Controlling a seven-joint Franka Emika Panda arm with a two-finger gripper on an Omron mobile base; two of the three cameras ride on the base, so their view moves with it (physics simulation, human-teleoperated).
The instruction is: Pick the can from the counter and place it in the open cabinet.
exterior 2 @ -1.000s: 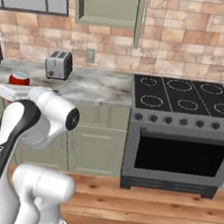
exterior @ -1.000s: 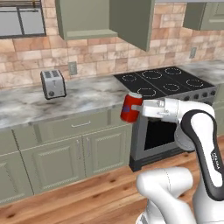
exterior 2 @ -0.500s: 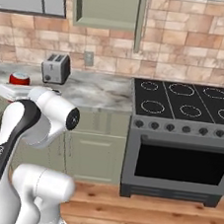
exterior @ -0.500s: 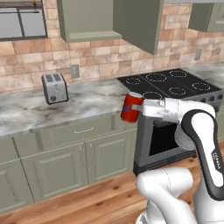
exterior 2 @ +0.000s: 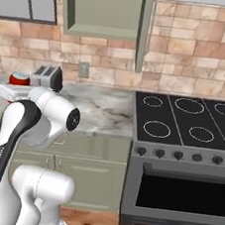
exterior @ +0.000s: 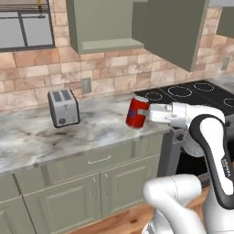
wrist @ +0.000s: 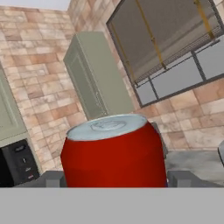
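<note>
The can [exterior: 137, 112], red with a silver top, hangs in the air above the front part of the counter [exterior: 41, 137], clear of the marble-look slab and carried at the end of the white arm. In the hand view the can [wrist: 114, 151] stands upright between the two grey finger pads [wrist: 53, 178], one on each flank, so the gripper [exterior: 142, 113] is closed around it, spread only as wide as the can's body. From the right base view the can's top [exterior 2: 20, 78] peeks above the white hand, with the arm's elbow below it.

Left of the can in the left base view, a silver two-slot toaster [exterior: 63, 107] sits on the counter against the brick backsplash, well apart from the gripper. Above, the sage-green wall cabinet [exterior: 105, 27] stands open, its door [exterior: 171, 32] swung outward over the black cooktop [exterior: 192, 93] at right. A wall outlet [exterior: 85, 85] is set into the brick between toaster and can.
</note>
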